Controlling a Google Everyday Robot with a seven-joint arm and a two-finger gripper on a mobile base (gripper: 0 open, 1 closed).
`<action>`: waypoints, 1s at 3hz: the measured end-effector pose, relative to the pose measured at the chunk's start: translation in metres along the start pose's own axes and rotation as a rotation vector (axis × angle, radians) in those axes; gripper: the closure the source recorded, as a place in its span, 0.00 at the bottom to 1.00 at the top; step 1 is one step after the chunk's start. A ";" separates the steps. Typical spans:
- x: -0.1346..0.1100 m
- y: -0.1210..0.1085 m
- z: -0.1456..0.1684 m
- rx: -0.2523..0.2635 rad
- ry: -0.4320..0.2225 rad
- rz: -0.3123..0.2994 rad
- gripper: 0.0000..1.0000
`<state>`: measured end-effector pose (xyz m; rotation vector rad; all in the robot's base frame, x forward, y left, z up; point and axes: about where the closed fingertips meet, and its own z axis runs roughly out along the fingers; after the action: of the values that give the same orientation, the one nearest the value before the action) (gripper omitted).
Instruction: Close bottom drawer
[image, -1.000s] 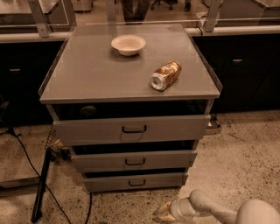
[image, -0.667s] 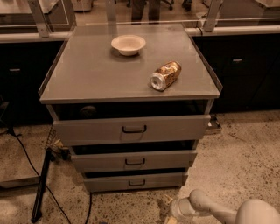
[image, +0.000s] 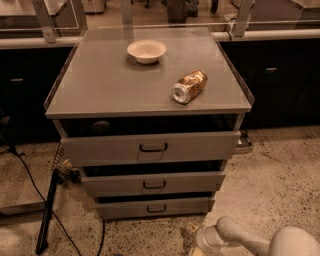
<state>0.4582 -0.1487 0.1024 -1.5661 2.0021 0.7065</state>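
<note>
**Claw low by the cabinet's foot, bottom drawer ajar**

The bottom drawer (image: 155, 207), lowest in the grey cabinet (image: 100, 148), stands slightly pulled out, with a dark gap above its front. The claw (image: 196, 245) hangs near the floor, just off the cabinet's front right corner and apart from the drawer. It is wide open. A bowl (image: 146, 51) and a tipped can (image: 189, 86) rest on the tabletop (image: 100, 85).
</note>
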 end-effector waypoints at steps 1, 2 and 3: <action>0.038 -0.021 -0.044 0.061 0.120 -0.012 0.27; 0.077 -0.044 -0.102 0.124 0.213 0.005 0.50; 0.108 -0.081 -0.177 0.204 0.410 -0.014 0.74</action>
<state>0.5021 -0.3610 0.1543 -1.6994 2.2622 0.1712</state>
